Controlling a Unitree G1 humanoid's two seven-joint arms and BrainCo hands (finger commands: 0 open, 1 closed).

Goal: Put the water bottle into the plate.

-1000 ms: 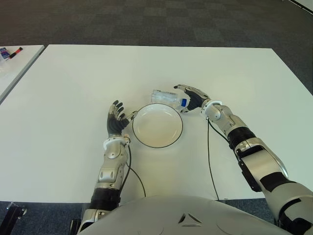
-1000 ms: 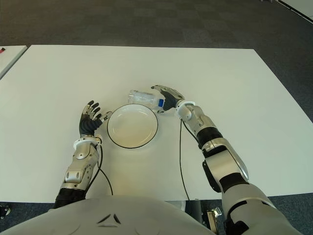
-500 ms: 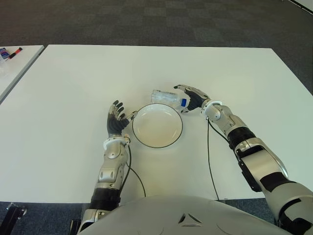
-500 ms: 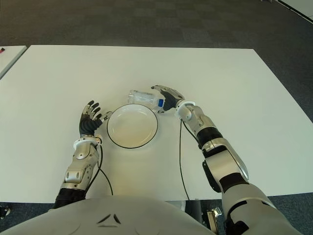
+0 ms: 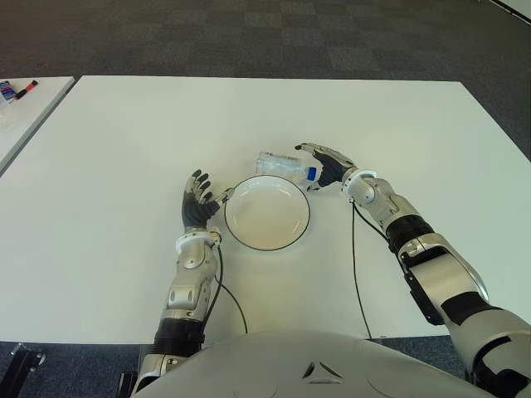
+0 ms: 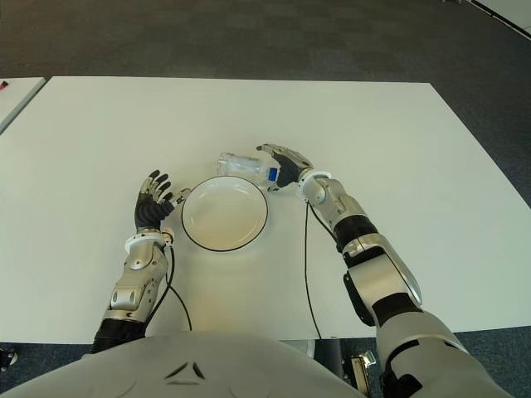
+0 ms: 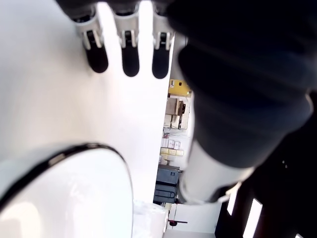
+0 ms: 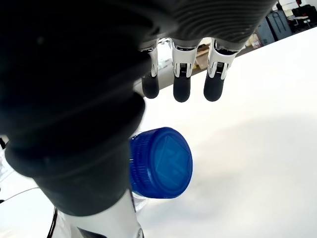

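Eye views: bottle [image 5: 284, 165] lies on its side on the table [image 5: 116, 141], just behind the plate [image 5: 267, 213]. Right hand [image 5: 325, 163] sits at its cap end, left hand [image 5: 197, 203] beside the plate. Right wrist: fingers [image 8: 181, 89] look spread, not gripping, cap [image 8: 161, 162] just below. Left wrist: fingers [image 7: 130, 59] relaxed, holding nothing

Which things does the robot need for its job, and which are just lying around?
Needed:
clear plastic water bottle with blue cap, lying down
round white plate with black rim, empty
right hand, open at the cap

Lying around:
small items on the side table
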